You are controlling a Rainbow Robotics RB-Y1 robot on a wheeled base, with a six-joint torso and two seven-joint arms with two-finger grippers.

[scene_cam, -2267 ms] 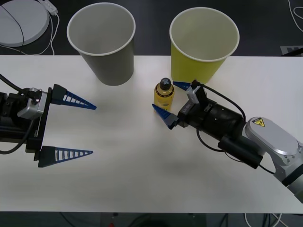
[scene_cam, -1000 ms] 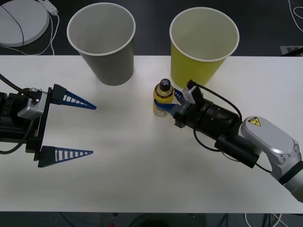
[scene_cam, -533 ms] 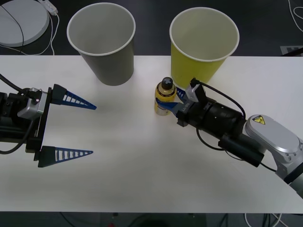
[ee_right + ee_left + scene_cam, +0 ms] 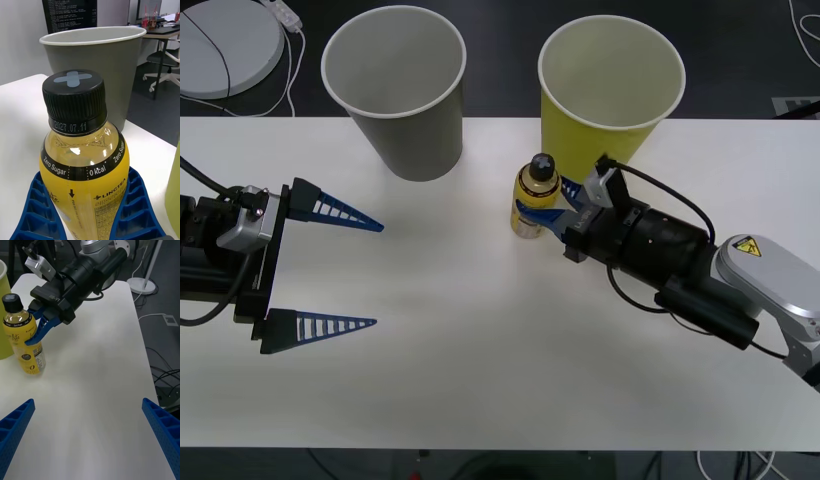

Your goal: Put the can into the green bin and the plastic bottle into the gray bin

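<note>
Front view shows my right gripper (image 4: pixel 548 210) clamped on the plastic bottle (image 4: pixel 537 195), upright just in front of the green bin (image 4: pixel 608 95), my left gripper (image 4: pixel 330 268) spread wide and idle, so transfer to the gray bin (image 4: pixel 398 90) remains pending.

The plastic bottle (image 4: pixel 537 194), yellow with a black cap, is held upright just above the table near its far edge, before the gray bin (image 4: pixel 395 88) and green bin (image 4: pixel 611 92).
</note>
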